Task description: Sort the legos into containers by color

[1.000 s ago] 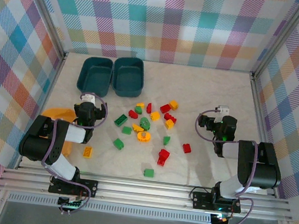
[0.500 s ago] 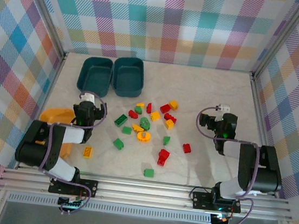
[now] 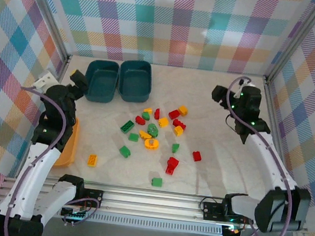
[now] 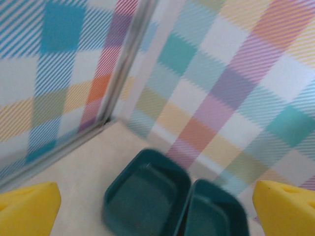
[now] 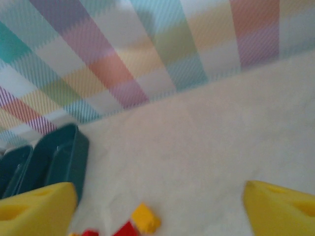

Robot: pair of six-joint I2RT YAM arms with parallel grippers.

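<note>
Top external: legos (image 3: 156, 130) lay scattered on the table (image 3: 219, 177), in front of the teal tubs (image 3: 118, 80). Left gripper (image 3: 76, 78) sat just left of the tubs, right gripper (image 3: 220, 93) well right.

Left wrist: fingers (image 4: 27, 209) apart, empty, teal tubs (image 4: 142, 196) beyond them.

Right wrist: fingers (image 5: 280, 209) apart, empty; yellow brick (image 5: 144, 218) between, right of the tubs.

Yellow fingertips (image 5: 34, 209) of the tool (image 5: 157, 210) stand wide apart at the lower corners. Teal containers (image 5: 59, 157) sit left; yellow and red legos (image 5: 145, 218) lie on the pale bench (image 5: 211, 147).
</note>
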